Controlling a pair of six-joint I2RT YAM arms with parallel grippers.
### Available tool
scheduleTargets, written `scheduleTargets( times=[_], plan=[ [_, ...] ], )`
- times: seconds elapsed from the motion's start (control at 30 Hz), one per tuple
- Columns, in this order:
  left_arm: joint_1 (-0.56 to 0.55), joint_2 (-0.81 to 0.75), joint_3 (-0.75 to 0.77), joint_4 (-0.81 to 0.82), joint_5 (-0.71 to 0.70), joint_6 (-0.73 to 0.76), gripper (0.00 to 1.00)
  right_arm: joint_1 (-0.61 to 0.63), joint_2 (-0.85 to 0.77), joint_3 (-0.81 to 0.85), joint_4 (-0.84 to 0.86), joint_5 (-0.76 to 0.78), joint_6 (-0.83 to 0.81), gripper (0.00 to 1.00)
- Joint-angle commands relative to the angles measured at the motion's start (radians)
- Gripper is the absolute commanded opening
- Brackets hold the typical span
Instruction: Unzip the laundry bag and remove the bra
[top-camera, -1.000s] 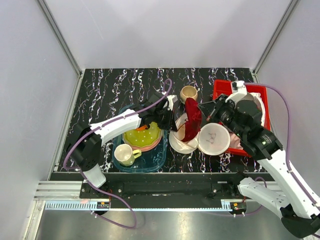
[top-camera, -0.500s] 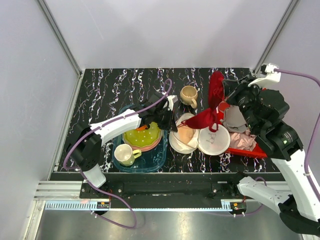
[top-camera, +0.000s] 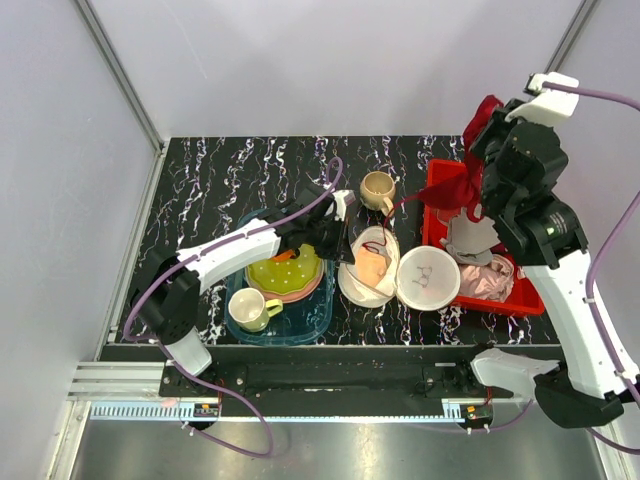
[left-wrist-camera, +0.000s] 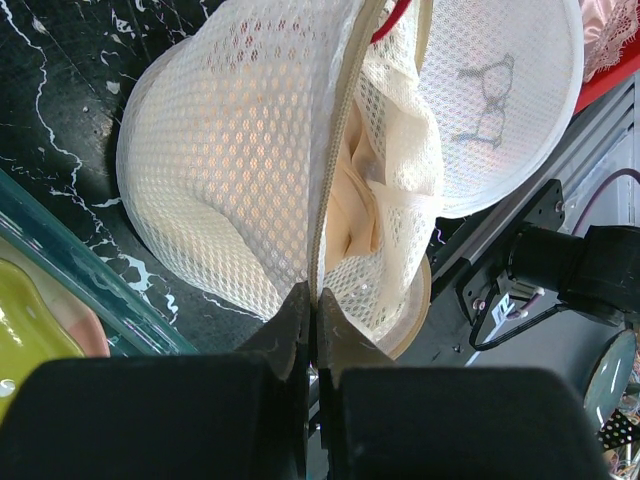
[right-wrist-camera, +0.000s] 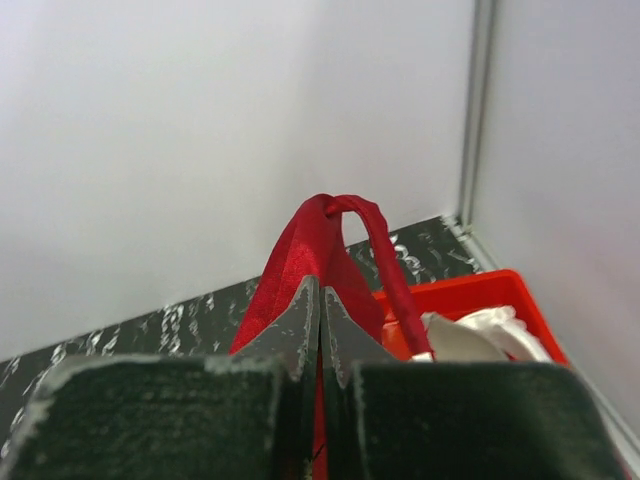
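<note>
Laundry bag (top-camera: 428, 278) lies unzipped just beside the red bin (top-camera: 530, 302), with the bra (left-wrist-camera: 350, 205) showing inside.
The left gripper (left-wrist-camera: 313, 297) is clenched on the bag's zip edge. The right gripper (right-wrist-camera: 320, 300), above the bin, grasps a red garment (right-wrist-camera: 322, 235). The bag's two halves lie in a line towards the bin. The bra, crumpled in the half farther from the bin, looks light and limp, best pinched at an exposed padded edge.

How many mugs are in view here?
2. A tan mug stands on the table behind the laundry bag; a yellow-green mug sits in the blue tray, near-left corner. More may be hidden.
</note>
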Motion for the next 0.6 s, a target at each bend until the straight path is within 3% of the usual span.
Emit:
scheduleTargets(
  times=[0.0,0.2,0.3,0.5,0.57],
  plan=[
    [0.004,-0.056,-0.012,0.019,0.011,0.005,0.00,-0.067,0.043,0.098,0.057,0.092,-0.083,0.00],
    [0.004,-0.068,-0.023,0.028,0.062,0.016,0.00,-0.196,0.035,-0.001,0.045,0.056,-0.005,0.00],
    [0.004,-0.082,-0.035,0.051,0.090,0.014,0.00,-0.327,0.029,-0.104,-0.005,-0.023,0.099,0.00],
    [0.004,-0.068,-0.035,0.074,0.133,0.001,0.00,-0.518,0.133,-0.307,-0.094,-0.101,0.277,0.00],
    [0.007,-0.073,-0.058,0.123,0.189,-0.018,0.00,-0.527,0.176,-0.279,-0.171,-0.129,0.325,0.24]
  ],
)
